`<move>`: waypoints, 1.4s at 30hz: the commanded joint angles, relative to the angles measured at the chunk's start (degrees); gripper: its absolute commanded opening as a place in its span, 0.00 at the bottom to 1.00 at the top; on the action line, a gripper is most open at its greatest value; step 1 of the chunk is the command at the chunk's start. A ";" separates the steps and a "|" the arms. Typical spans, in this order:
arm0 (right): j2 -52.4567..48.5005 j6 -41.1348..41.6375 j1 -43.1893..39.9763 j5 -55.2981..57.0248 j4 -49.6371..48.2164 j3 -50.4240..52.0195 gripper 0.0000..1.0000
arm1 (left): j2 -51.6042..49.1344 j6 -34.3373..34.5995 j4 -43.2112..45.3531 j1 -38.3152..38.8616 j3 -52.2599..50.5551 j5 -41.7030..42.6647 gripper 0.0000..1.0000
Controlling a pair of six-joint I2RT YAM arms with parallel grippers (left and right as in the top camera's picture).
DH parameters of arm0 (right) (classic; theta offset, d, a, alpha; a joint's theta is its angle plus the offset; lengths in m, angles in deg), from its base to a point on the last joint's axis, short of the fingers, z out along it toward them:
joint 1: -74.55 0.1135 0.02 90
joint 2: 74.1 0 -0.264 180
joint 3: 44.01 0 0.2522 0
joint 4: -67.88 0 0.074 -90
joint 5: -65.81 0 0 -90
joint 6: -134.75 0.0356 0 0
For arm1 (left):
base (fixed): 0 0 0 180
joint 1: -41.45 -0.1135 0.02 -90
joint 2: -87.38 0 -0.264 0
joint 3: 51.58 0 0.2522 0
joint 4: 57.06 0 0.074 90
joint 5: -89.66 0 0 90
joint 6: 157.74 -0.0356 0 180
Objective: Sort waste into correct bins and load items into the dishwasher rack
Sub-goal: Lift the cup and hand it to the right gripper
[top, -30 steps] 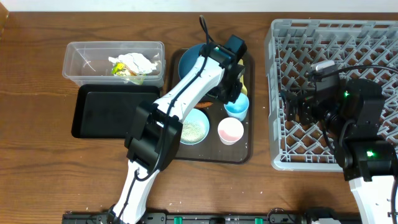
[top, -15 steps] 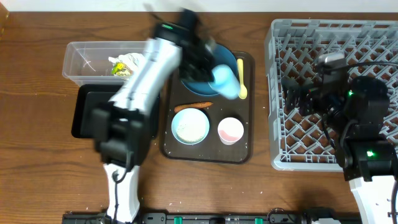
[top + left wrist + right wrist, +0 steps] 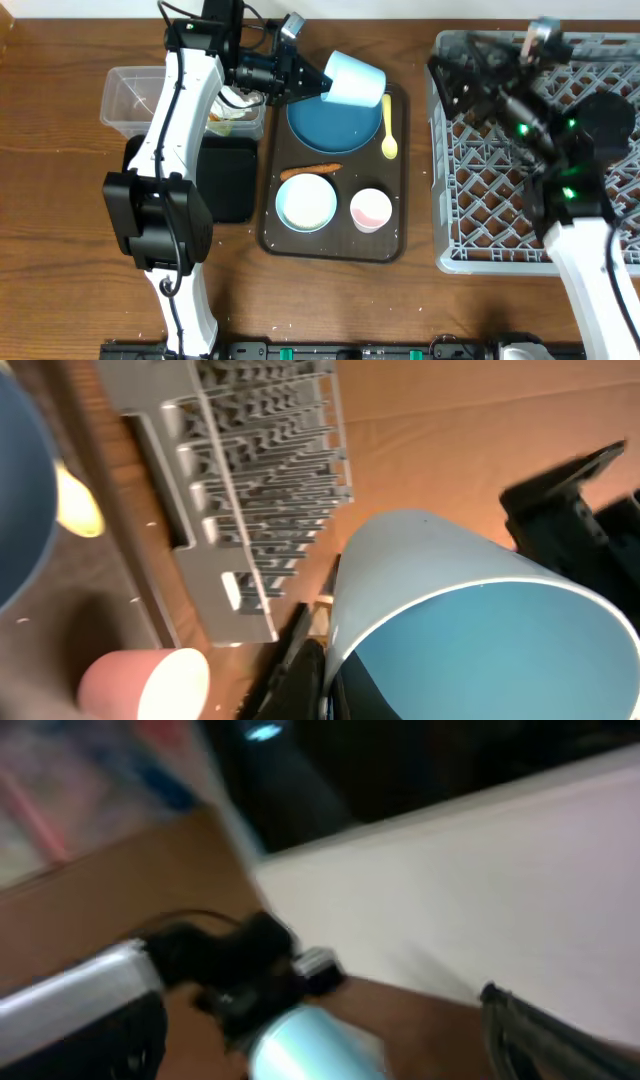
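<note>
Held the light blue cup (image 3: 356,80) in the left jaws, clamped shut on its rim, tipped onto its side. Hung it above the far edge of the large dark blue plate (image 3: 335,125), clear of the desk (image 3: 60,200). Showed, in the left wrist view, a smooth matte wall and a round blue hollow with nothing inside.

Held the right jaws wide open, blurred, raised over the far left corner of the dishwasher rack (image 3: 440,200).

Found the plate lying flat and bare at the far end of a dark brown serving tray (image 3: 330,245). Found a yellow spoon (image 3: 389,130) just to its right, lengthwise, bowl end toward the near side. Saw a thin orange carrot-like stick (image 3: 310,172) lying crosswise just near of the plate. Saw nearer still a pale blue-white bowl (image 3: 306,203), round and upright, whitish inside, contents unclear. Saw beside it, on the right, a pink cup (image 3: 371,210), upright.

Noted crumpled white paper (image 3: 232,110) with greenish scraps at the right end of the clear rectangular plastic tub (image 3: 130,95), partly hidden by the left arm (image 3: 180,120). Noted the shallow black rectangular tray (image 3: 232,180) just near of the tub, mostly covered by the same arm.

Rested everything on brown wood-grain desk. Showed the rack as grey plastic, square, a lattice of pegs.
</note>
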State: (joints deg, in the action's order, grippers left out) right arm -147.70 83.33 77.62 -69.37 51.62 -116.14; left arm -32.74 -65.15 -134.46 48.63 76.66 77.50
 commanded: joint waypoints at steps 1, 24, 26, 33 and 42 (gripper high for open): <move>-5.97 15.69 -2.58 -10.49 -5.79 -4.70 0.99 | 0.33 -1.55 -0.02 -0.07 0.87 4.04 0.06; -28.81 7.37 5.35 -24.87 2.84 -14.03 0.83 | 0.33 -2.99 -0.07 -0.09 0.87 1.84 0.06; -28.81 7.37 6.19 -24.90 2.89 -13.46 0.83 | 0.33 -2.99 -0.07 -0.09 0.87 1.86 0.06; -28.81 6.54 8.68 -24.06 2.82 -11.30 0.80 | 0.33 -2.99 -0.07 -0.09 0.87 1.86 0.06; -28.81 6.03 10.36 -25.90 -0.46 -11.30 0.81 | 0.33 -2.99 -0.09 -0.09 0.87 1.86 0.06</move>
State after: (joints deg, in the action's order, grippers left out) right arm -176.59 90.76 87.31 -95.01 51.55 -127.92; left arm -32.76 -66.75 -134.44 48.37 76.66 77.61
